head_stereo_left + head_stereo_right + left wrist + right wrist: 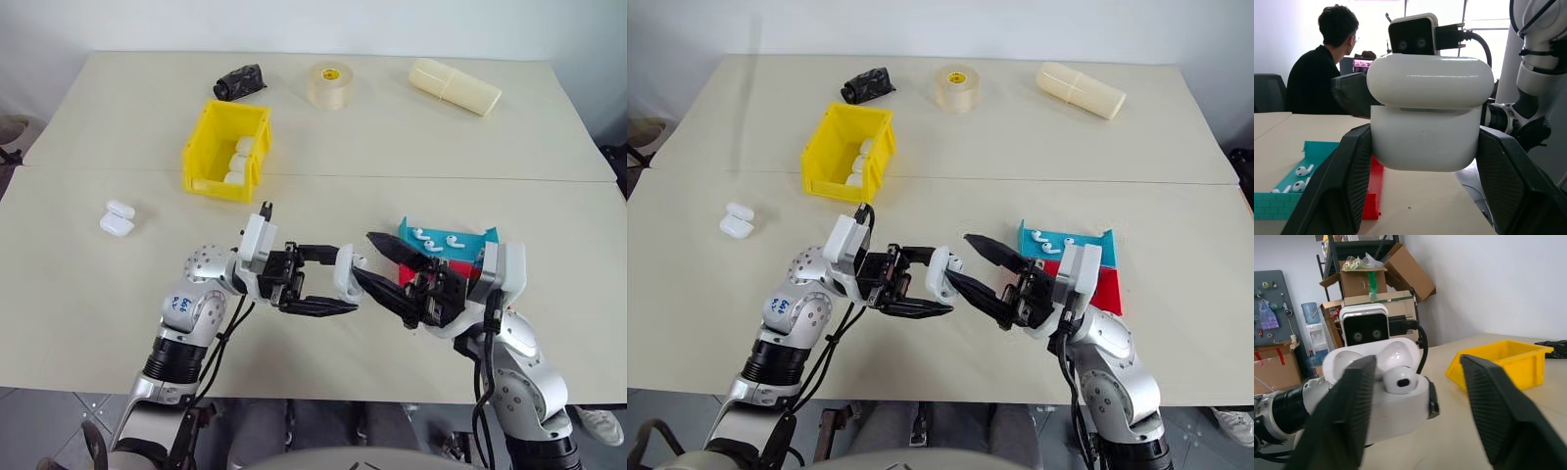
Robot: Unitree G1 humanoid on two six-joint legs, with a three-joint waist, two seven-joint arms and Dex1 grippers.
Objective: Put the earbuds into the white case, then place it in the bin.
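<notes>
The wide cream bench (88, 323) carries a bright yellow plastic bin (227, 152) holding white cases, with a tape roll (330, 85) and cream tube (455, 86) beyond. Nearer, a teal tray (470, 241) holds tiny white earbuds (432, 241). The left hand (330, 280) clamps the open glossy white case (349, 275); the right hand (377, 260) gapes beside it, empty.

Bare tabletop (323, 201) between grippers and bin (227, 150): passable. Bin front lip unobstructed. Teal tray (446, 240) crowds right gripper (382, 264).
</notes>
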